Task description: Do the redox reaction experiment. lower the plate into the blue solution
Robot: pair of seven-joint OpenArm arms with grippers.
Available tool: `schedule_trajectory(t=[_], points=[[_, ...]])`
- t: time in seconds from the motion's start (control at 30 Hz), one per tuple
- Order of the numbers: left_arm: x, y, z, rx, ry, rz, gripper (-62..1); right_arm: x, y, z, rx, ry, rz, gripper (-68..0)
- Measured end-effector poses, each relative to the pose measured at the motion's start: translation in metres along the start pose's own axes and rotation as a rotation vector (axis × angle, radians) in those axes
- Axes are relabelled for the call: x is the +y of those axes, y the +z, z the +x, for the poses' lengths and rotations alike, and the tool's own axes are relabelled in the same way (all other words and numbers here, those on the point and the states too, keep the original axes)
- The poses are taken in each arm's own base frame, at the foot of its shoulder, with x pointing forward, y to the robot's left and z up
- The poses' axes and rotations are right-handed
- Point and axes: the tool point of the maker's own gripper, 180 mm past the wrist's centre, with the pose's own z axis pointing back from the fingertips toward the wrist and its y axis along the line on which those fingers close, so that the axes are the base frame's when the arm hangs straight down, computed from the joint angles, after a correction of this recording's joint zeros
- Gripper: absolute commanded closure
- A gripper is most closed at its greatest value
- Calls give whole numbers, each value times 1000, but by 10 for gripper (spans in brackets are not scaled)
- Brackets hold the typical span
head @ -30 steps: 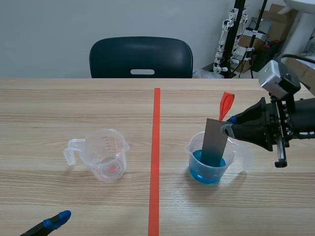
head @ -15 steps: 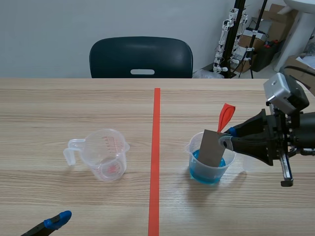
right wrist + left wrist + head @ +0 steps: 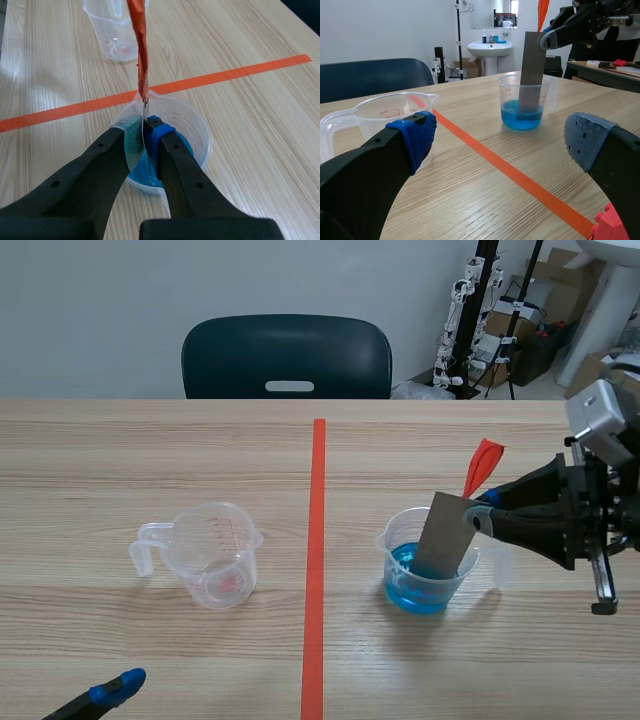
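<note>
Holding plate (image 3: 444, 536) in blue solution (image 3: 418, 594), right end effector (image 3: 479, 517)

- A plain pale wall (image 3: 120, 310) runs across the far side.
- A dark chair (image 3: 287, 357) stands at the far edge of the light wooden table (image 3: 120, 450).
- Far right: a black stand (image 3: 484, 290), cardboard boxes (image 3: 562, 268), and a white washbasin (image 3: 491, 49).
</note>
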Motion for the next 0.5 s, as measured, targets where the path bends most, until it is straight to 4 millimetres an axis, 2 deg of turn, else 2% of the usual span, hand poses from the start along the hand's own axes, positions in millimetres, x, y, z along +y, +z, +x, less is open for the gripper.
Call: schedule_trajectory(t=[0.33,0.5], points=[[0,0,0,0,0,0,-536,-7,-1,-11,8,-22,-26,-6],[0,0,0,0,0,0,-536,-7,-2,-6,-21,-24,-27,-6]])
